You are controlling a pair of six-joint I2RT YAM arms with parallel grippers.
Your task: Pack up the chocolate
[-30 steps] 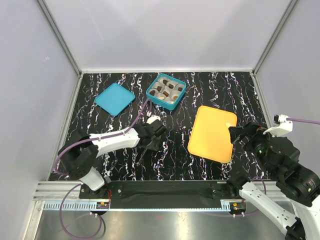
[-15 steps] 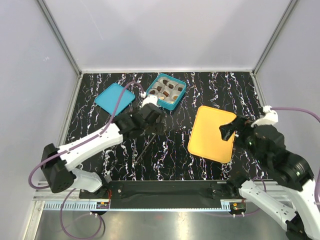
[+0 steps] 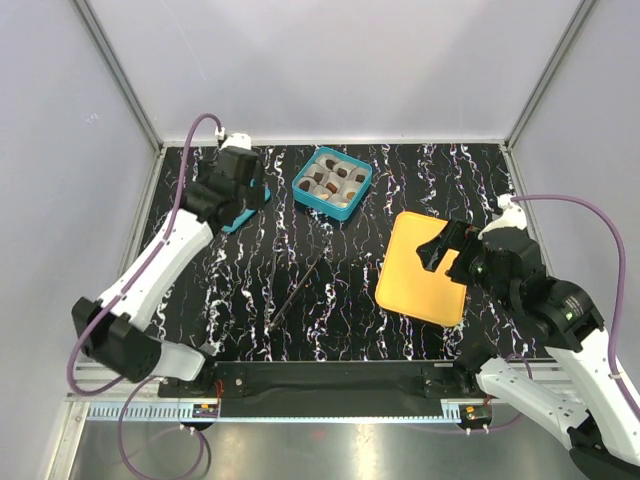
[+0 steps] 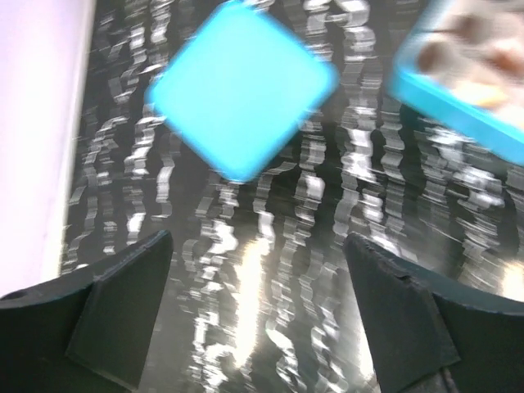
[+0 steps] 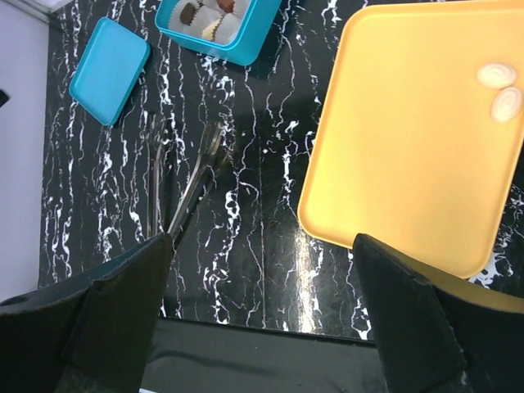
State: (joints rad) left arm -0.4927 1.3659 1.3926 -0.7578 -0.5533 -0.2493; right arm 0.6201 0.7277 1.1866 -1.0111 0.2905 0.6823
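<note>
The chocolate pieces [image 3: 334, 180] sit in paper cups in the open blue box [image 3: 303, 190] at the back centre. Two pale cream pieces [image 5: 496, 75] lie on the yellow tray [image 5: 409, 139] near its far right corner. In the top view the right arm hides them. My left gripper [image 3: 222, 205] is open and empty, over the near edge of the blue lid [image 3: 250, 205]. The left wrist view shows the lid [image 4: 241, 86] ahead of the left gripper [image 4: 258, 315]. My right gripper [image 3: 447, 255] is open and empty above the tray's right part [image 3: 415, 275]. In its wrist view the gripper [image 5: 262, 319] spans bare table.
Metal tongs [image 3: 295, 293] lie on the black marbled table between the arms, and also show in the right wrist view [image 5: 192, 184]. The right wrist view also shows the box [image 5: 214, 29] and lid [image 5: 109, 70]. Grey walls enclose the table.
My left arm has swung from the tongs at the table's middle to the back left, over the blue lid. The tongs stay on the table. My right gripper has shifted left over the tray.
</note>
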